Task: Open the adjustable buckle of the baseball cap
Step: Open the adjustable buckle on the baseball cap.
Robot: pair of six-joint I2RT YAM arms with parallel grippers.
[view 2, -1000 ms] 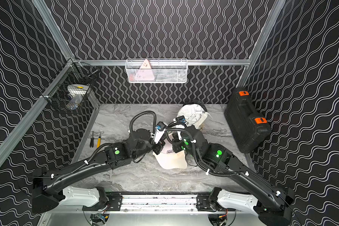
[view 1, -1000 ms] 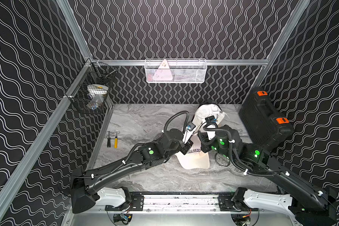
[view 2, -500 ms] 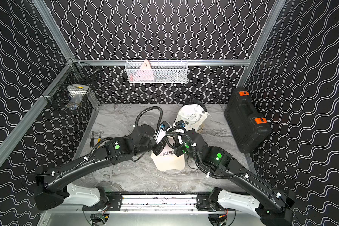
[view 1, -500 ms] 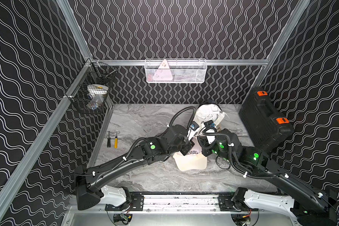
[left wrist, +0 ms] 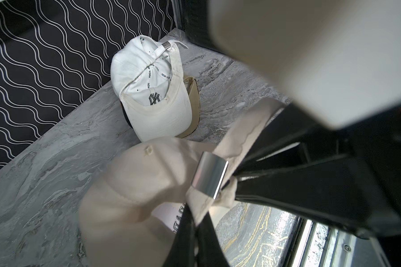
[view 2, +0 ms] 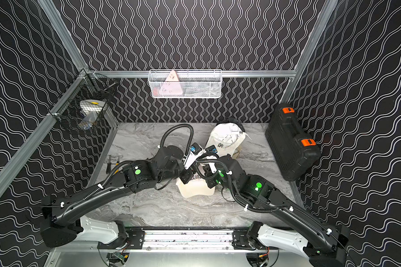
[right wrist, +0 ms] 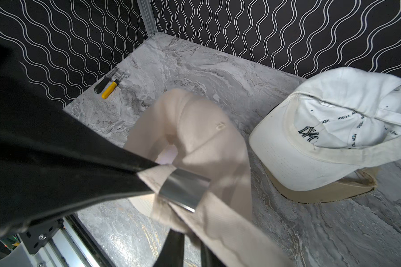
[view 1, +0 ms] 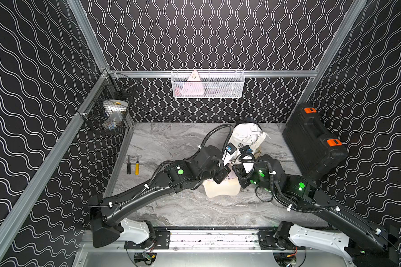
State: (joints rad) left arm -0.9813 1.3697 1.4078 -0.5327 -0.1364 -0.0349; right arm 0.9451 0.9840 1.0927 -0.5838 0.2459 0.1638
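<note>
A beige baseball cap hangs between my two grippers at mid-table, its brim in the air above the marble. Its silver metal buckle sits on the back strap. My left gripper is shut on the strap right beside the buckle. My right gripper is at the buckle's other side. Its jaws stand slightly apart, and the strap's loose tail lies across its fingertips. In both top views the arms hide the buckle.
A white New York cap lies on a tan cap just behind. A black case stands at the right wall. Two screwdrivers lie at the left wall. Wire baskets hang on the back and left walls.
The left gripper has barely moved and the cap has shifted slightly left. The right gripper's jaws, shut a second ago, have parted a little.
</note>
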